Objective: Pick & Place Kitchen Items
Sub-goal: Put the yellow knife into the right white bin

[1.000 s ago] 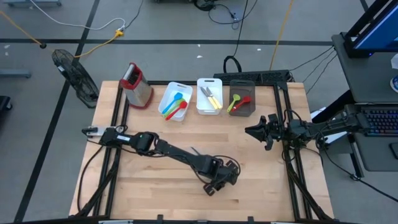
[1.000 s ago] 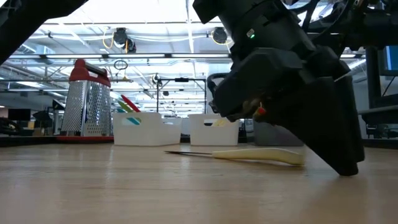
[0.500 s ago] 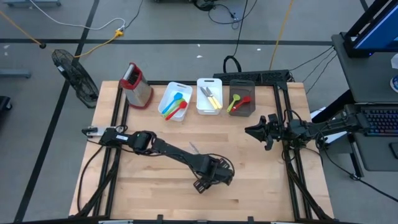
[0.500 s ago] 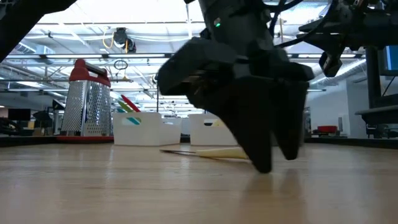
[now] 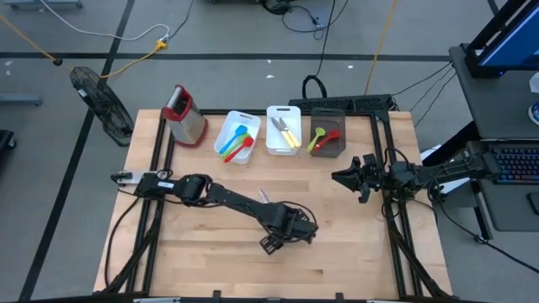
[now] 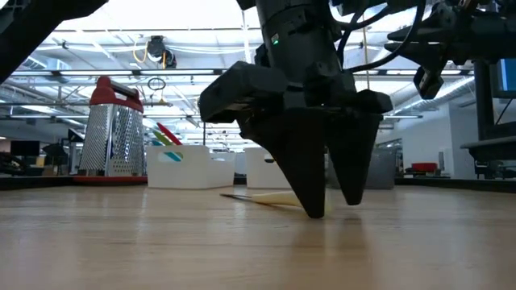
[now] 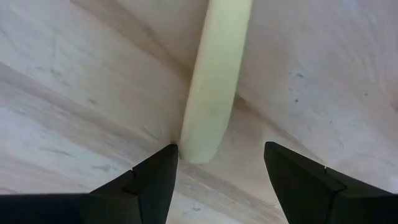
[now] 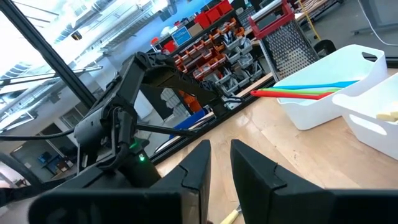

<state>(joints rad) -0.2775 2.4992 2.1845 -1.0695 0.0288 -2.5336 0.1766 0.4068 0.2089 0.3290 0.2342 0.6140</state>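
Note:
A knife with a pale yellow handle [image 7: 214,87] lies flat on the wooden table; its metal blade [image 5: 263,199] shows in the high view, and it lies behind the fingers in the low view [image 6: 262,197]. My left gripper [image 5: 269,245] [image 6: 334,206] [image 7: 217,155] points down over the handle's free end. It is open, with one finger on each side of that end. Whether a fingertip touches the handle cannot be told. My right gripper [image 5: 337,177] [image 8: 221,165] hovers near the table's right edge, fingers close together with only a slit between them.
Along the far edge stand a red-topped grater [image 5: 185,115], a white bin [image 5: 226,126] with blue, green and red utensils, a white bin [image 5: 271,139] with yellow-handled knives, and a dark grey bin [image 5: 337,118] with a green and a red spoon. Bare wood surrounds the knife.
My left gripper has moved toward the table's left, from beside the knife's handle to over its free end. It has tipped upright, so its fingers now point straight down at the table. The knife has shifted and turned a little on the table.

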